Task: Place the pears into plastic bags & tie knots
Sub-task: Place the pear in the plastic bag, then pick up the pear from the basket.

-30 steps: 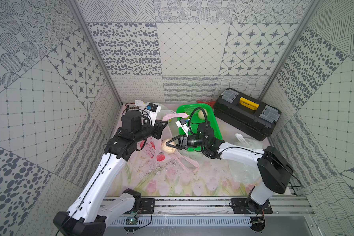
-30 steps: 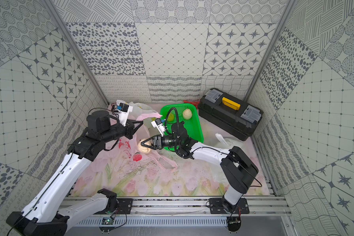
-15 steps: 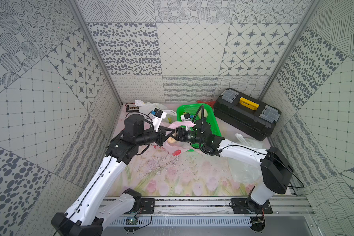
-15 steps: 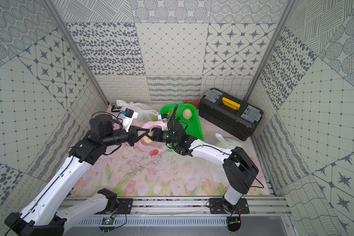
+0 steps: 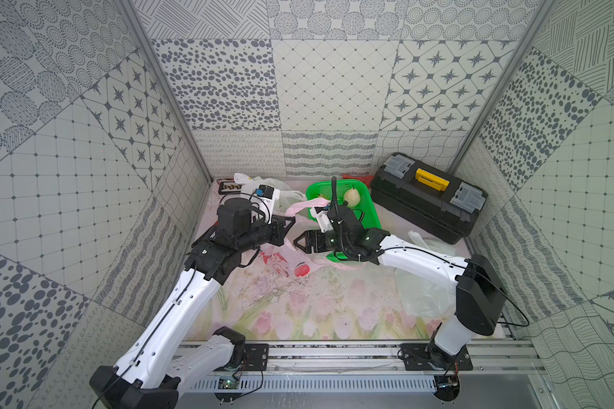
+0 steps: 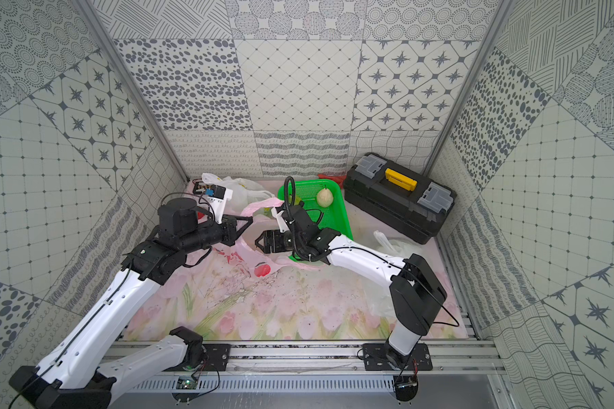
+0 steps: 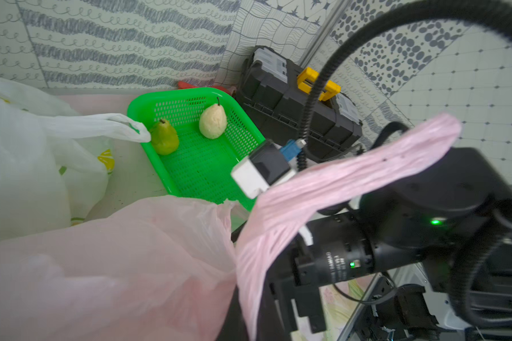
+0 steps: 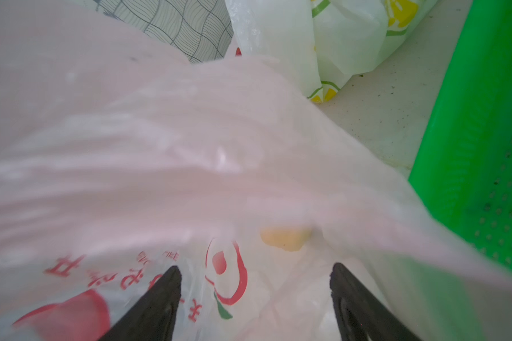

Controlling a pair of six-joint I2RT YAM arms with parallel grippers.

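Note:
The pink strawberry-print plastic bag (image 5: pixel 285 262) lies between my arms, its handle (image 5: pixel 311 203) lifted. My left gripper (image 5: pixel 291 221) is shut on that bag; in the left wrist view the pink film (image 7: pixel 101 265) hides its jaws. My right gripper (image 5: pixel 296 243) stands open at the bag's mouth, its fingers (image 8: pixel 160 295) wide apart over the film with nothing between them. A yellowish pear (image 8: pixel 284 239) shows dimly through the bag. A cream pear (image 5: pixel 351 197) and a green pear (image 7: pixel 163 137) sit in the green basket (image 5: pixel 373 216).
A white lemon-print bag (image 5: pixel 263 187) lies at the back left, beside the basket. A black toolbox (image 5: pixel 429 198) with a yellow handle stands at the back right. Another thin translucent bag (image 5: pixel 422 287) lies under my right arm.
My right gripper carried a cream pear to the pink bag's mouth, then opened; the pear is no longer in its jaws. My left gripper kept the bag's handle raised.

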